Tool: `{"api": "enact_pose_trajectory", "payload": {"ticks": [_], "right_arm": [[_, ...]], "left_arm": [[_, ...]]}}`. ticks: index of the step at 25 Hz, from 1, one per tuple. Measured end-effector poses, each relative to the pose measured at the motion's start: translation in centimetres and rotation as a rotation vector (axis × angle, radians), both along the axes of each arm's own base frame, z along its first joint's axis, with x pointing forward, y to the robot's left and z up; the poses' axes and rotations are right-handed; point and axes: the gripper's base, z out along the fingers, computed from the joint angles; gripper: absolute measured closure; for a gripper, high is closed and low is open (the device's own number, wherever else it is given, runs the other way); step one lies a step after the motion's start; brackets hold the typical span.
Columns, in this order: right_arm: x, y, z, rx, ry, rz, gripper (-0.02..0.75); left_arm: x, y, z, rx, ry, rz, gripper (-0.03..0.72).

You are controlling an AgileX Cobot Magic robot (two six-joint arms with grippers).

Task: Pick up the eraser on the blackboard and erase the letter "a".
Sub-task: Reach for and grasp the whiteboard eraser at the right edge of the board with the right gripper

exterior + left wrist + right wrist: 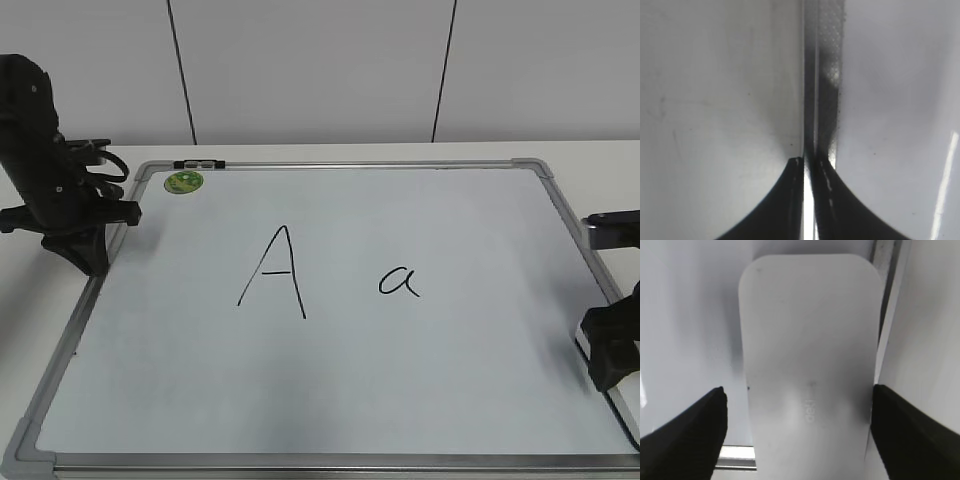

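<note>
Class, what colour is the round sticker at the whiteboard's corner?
Green, the round sticker; clearest in the exterior view.

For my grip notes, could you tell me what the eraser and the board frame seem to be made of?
Eraser: likely smooth, matte white plastic; it has rounded corners and a faint moulded logo. Board frame: apparently brushed grey metal, given its dull sheen, with grey corner caps that look plastic.

The blackboard [480, 400] is really a big white board with a grey frame. It lies flat, and a round green sticker [183, 182] sits in its far left corner. The letter "a" [399, 281] is small and black, drawn with a thin curly line. It sits a bit right of the middle. The eraser [809, 365] is a smooth white block with round corners, lying by the board's right edge
</note>
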Motion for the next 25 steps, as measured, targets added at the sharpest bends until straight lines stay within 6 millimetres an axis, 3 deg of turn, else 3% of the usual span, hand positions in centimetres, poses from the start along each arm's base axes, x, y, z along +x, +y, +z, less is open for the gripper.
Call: {"api": "enact_pose_trajectory", "payload": {"ticks": [10, 25], "right_arm": [[0.6, 0.0, -1.8, -0.006, 0.034, 0.007, 0.079], [0.8, -0.6, -1.8, -0.010, 0.029, -0.008, 0.197]], "left_arm": [[0.0, 0.0, 0.0, 0.000, 0.001, -0.002, 0.660], [0.0, 0.0, 0.0, 0.000, 0.002, -0.001, 0.660]]}}
